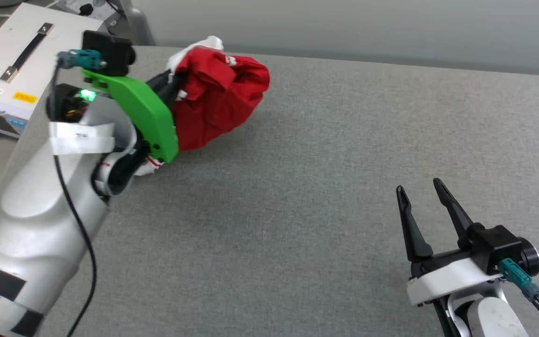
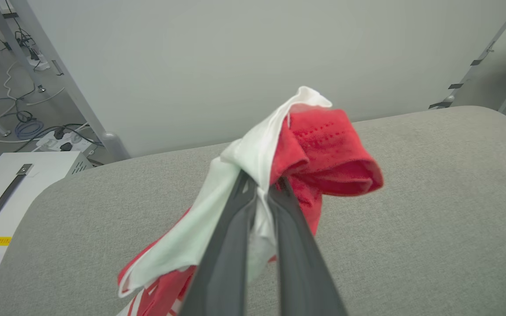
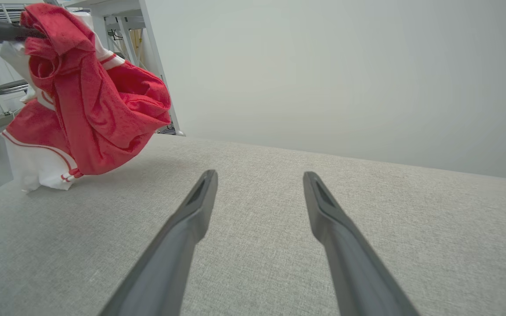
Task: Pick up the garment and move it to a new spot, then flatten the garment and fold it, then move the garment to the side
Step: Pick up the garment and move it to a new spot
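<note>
Now left gripper (image 2: 262, 186) clamps the garment (image 1: 213, 103), bundle hanging beneath its fingertips; right gripper (image 1: 418, 184), fingers spread, sits well apart.

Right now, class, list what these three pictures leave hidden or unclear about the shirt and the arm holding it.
1. Shirt front, all views: bunched folds hide any print.
2. Fingers of the left gripper, left wrist view: tips buried in cloth; head view: behind the green bracket.
3. Shirt's lowest edge, head view: the forearm covers it, so contact with the table is unclear.
</note>
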Controlling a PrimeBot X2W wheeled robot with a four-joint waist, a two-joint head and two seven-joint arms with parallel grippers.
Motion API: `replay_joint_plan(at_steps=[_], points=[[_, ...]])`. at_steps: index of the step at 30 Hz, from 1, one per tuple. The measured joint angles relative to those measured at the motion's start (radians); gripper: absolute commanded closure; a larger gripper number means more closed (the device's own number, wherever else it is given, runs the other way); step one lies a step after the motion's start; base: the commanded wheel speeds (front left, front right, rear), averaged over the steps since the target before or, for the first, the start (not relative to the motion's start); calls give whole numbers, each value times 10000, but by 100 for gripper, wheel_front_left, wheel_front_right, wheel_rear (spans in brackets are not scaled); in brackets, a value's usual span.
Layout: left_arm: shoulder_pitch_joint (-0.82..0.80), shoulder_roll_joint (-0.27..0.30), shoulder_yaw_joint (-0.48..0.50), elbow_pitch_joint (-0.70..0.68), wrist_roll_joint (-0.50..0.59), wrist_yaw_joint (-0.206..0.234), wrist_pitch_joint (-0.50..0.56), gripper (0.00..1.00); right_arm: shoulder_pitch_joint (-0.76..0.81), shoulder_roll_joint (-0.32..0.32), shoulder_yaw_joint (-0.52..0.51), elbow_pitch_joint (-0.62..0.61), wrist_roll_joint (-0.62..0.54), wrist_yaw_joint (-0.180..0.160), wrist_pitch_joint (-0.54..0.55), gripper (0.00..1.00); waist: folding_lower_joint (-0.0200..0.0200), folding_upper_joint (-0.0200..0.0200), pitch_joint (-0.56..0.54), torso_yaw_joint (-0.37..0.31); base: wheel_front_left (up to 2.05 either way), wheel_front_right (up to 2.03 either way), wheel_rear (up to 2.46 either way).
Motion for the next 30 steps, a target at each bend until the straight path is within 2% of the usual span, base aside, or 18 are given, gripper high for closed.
replay_joint_plan(at_steps=[4, 10, 13, 16, 18, 20, 24, 30], points=[[8, -840, -466, -351, 134, 313, 19, 100, 114, 4, -280, -59, 36, 0, 0, 0, 0, 0, -270, -313, 0, 0, 0], [127, -2725, -1501, -407, 811, 980, -257, 100, 176, 6, -1379, -230, 58, 0, 0, 0, 0, 0, -471, -972, 0, 0, 0], [720, -3816, -2393, 2, 1095, 1043, -251, 100, 181, -2, -2010, -288, 119, 0, 0, 0, 0, 0, -529, -1328, 0, 0, 0], [1389, -4437, -3289, 443, 1244, 1060, -207, 100, 180, -10, -2374, -330, 117, 0, 0, 0, 0, 0, -556, -1638, 0, 0, 0], [1800, -4592, -3812, 662, 1239, 1014, -150, 100, 180, -8, -2506, -353, 109, 0, 0, 0, 0, 0, -566, -1815, 0, 0, 0], [2196, -4596, -4401, 853, 1231, 882, -71, 0, 180, -10, -2562, -359, 105, 0, 0, 0, 0, 0, -572, -1972, 0, 0, 0], [2661, -4610, -5166, 698, 1034, 564, 159, 0, 179, -12, -2477, -313, 107, 0, 0, 0, 0, 0, -597, -2085, 0, 0, 0], [2542, -4623, -5104, 629, 688, 612, -554, 0, 190, -6, -2151, -222, 119, 0, 0, 0, 0, 0, -685, -1769, 0, 0, 0]])
